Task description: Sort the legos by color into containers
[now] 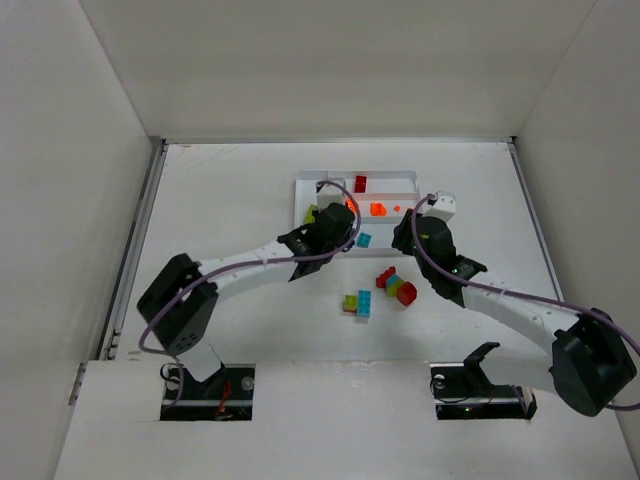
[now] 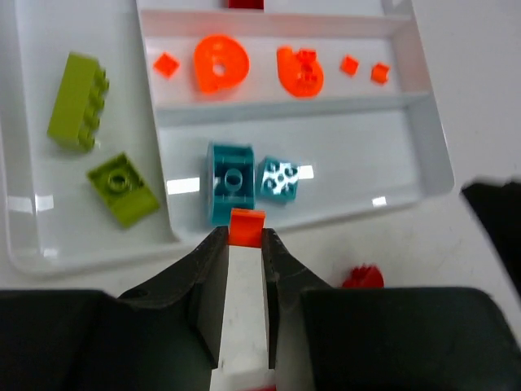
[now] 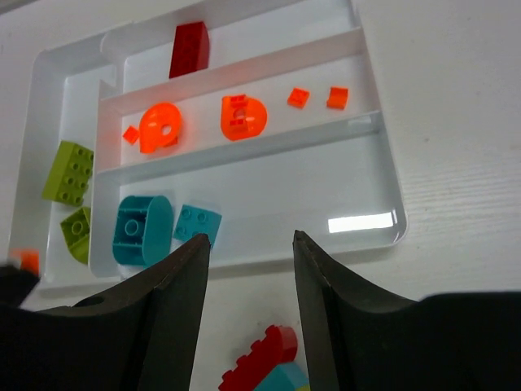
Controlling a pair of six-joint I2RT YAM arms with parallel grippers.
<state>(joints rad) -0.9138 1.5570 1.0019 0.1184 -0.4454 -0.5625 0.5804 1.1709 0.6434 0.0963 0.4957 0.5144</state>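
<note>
1. 2 tools are seen over the white tray [image 1: 400, 178]. The left tool [image 2: 245, 238] is pressed together on a small orange brick [image 2: 246, 225], which is pinched at its tips. The right tool [image 3: 248, 244] is spread, with nothing between its jaws.
2. The orange brick is held above the tray's near rim, just at 6 o'clock of 2 teal bricks [image 2: 232, 181] in the nearest long section. The orange section, where 5 orange pieces [image 2: 220, 62] are gathered, lies at 12 o'clock of it, 1 section further.
3. Lime green bricks [image 2: 77, 99] are lodged in the tall section at 9 o'clock, and a red brick [image 3: 189, 49] is lodged in the farthest section.
4. Loose legos [image 1: 395, 285] are scattered on the worktop [image 1: 220, 200], at 6 o'clock of the tray.
5. Such bricks are judged light, stiff and smooth, so they could easily be squirted out of a grip. Flat opposite side walls are best taken, low and centred, and the studs avoided. Round-ended pieces are best taken across their straight sides.
</note>
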